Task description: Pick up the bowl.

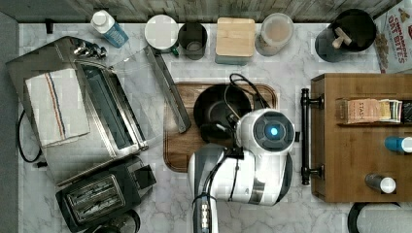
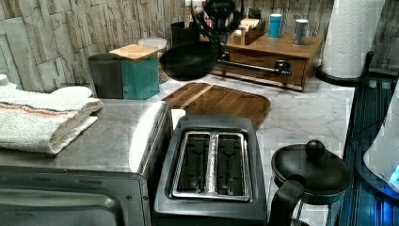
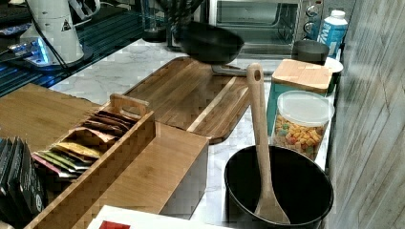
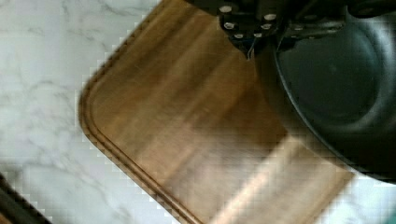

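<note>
1. Pincer (image 4: pixel 254 39): dark body with screw heads. It is clenched on the near rim of the bowl, a judgement from the bowl hanging in the air with nothing else under it.

2. Bowl (image 4: pixel 331 79): round, shallow, matte black with a flat centre. It is held by its rim at the pincer, and the left view and right view show it clear above the board.
   - Handling, as judged: rigid and light for its width, with smooth walls that could slip.
   - The hold is on one edge, so the far side will want to sag. A deep bite across the rim wall and a level carry are advised.
   - It may chip if knocked on the board.

3. Wooden cutting board (image 4: pixel 187 130): directly below the pincer. It has a grooved border and rounded corners, and its top is bare.

4. Table (image 4: pixel 42 70): white marble, running under the board and out past it on all sides.

5. Teal canister with a wooden lid (image 3: pixel 298 81): beyond the board from the pincer, by the wall.

6. Cereal jar (image 3: pixel 302 125): just beside the canister, also well apart from the pincer.

7. Large black pot (image 3: pixel 279 191) with a wooden spoon (image 3: pixel 260 143) leaning in it: far from the pincer. Not the item wanted.

8. Toaster (image 2: pixel 211 165): off the board's other side, well apart from the pincer.
</note>
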Controlling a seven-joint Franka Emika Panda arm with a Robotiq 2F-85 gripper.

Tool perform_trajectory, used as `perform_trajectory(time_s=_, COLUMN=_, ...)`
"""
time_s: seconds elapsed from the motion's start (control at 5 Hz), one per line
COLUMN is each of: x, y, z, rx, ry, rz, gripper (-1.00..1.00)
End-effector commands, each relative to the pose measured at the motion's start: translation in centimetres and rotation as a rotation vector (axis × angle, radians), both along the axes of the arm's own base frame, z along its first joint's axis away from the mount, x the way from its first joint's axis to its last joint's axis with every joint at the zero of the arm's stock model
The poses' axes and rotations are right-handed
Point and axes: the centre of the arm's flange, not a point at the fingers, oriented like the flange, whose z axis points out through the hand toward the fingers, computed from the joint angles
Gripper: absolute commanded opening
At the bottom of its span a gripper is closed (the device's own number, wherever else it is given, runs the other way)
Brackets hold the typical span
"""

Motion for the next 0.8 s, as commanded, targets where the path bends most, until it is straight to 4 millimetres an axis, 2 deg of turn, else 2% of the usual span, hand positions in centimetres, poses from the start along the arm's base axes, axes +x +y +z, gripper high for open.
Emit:
perform_trajectory(time_s=0.2, x=7.43, y=4.04, z=15.25, rx=-0.046, ry=-0.081, rz=0.676, gripper=-1.0)
perform_trajectory(time_s=0.8, x=7.43, y=4.04, z=15.24, rx=-0.046, ry=-0.081, rz=0.676, gripper=-1.0)
